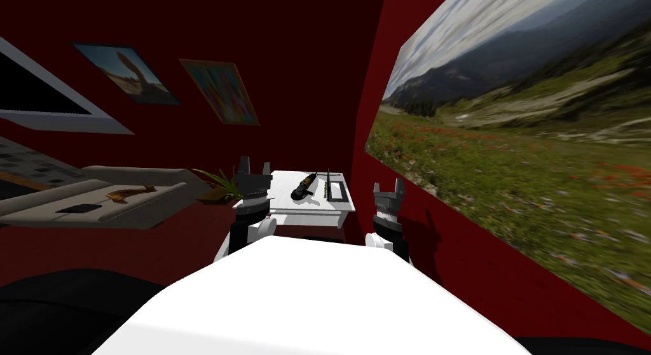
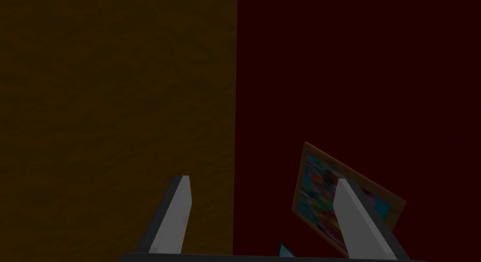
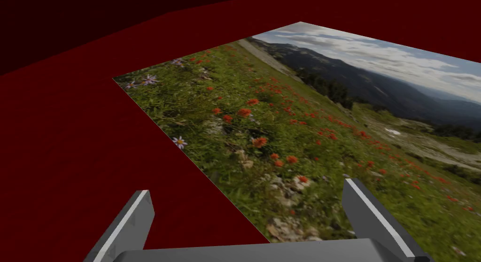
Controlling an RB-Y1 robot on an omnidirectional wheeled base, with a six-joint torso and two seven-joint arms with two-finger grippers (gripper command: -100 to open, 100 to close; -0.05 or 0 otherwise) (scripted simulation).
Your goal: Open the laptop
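The dark-rimmed grey laptop (image 1: 337, 193) lies ahead between both spread grippers, nearer our right gripper (image 1: 388, 184) than our left gripper (image 1: 254, 163)

- A white table (image 1: 286, 179) stands at my 12 o'clock, against the dark red wall.
- A dark, long object (image 1: 304, 186) with a touch of orange lies near the middle of the tabletop.
- The laptop (image 1: 337, 192), a dark-rimmed rectangle, lies just beside that object at its 3 o'clock.
- A pale sofa (image 1: 168, 179) sits at the table's 9 o'clock.
- On its seat lie a brown curved thing (image 1: 130, 193) and, at that thing's 8 o'clock, a flat black item (image 1: 79, 208).
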